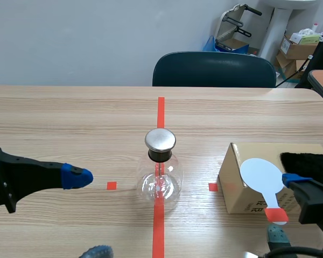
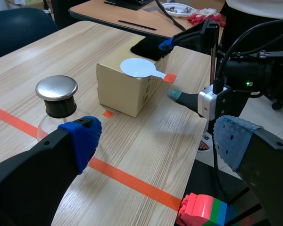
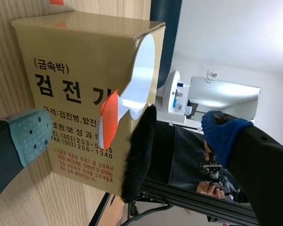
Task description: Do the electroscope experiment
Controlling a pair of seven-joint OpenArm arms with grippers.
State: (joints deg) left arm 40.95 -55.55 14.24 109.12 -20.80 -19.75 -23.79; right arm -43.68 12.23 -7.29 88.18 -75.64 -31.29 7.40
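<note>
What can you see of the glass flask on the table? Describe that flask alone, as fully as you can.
The flask is clear glass, round-bellied with a short neck. A black collar rings the neck, topped by a shiny round metal cap. It stands upright on the wooden table, on the red tape line, with the cardboard box apart on the robot's right. What hangs inside is hard to make out. Only the table touches it.

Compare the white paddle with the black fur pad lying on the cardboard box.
The white paddle is smooth, flat and thin; the black fur pad is shaggy and thicker. The paddle is a round disc with a narrow orange-tipped handle that sticks out past the box edge; the fur pad shows no handle. Both rest on top of the cardboard box.
</note>
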